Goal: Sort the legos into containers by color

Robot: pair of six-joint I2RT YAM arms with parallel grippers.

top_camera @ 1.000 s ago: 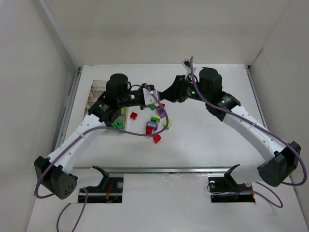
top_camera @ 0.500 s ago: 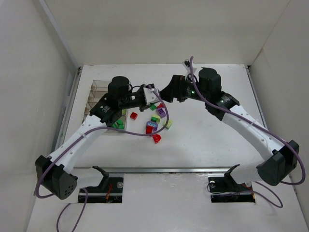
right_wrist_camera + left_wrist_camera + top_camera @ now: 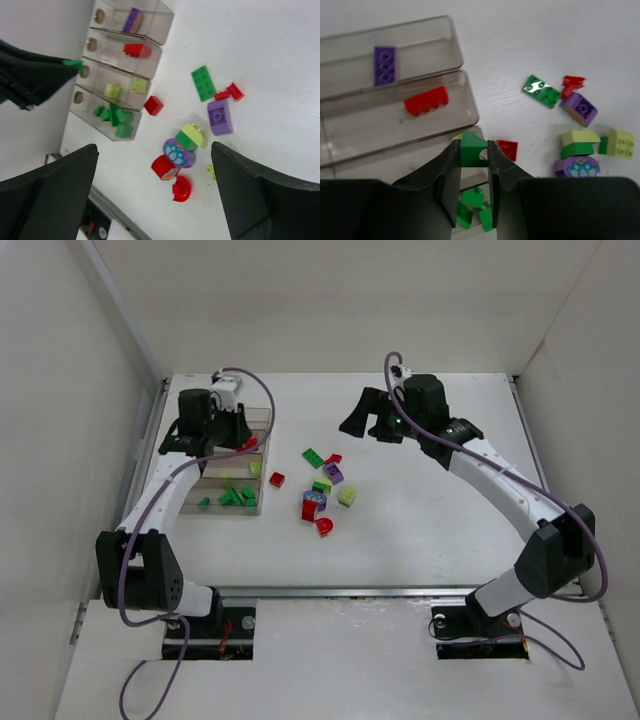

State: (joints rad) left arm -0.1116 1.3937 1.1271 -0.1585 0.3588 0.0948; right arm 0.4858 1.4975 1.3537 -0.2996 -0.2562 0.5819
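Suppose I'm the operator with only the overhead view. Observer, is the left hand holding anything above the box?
Observer: Yes. The left wrist view shows the left hand pinching a dark green brick.
Operator: That arm hides the far row. What's in it?
Observer: A purple brick lies flat in the end row of the box.
Operator: And the right hand?
Observer: Its own camera shows the right hand open, with nothing between its fingers.
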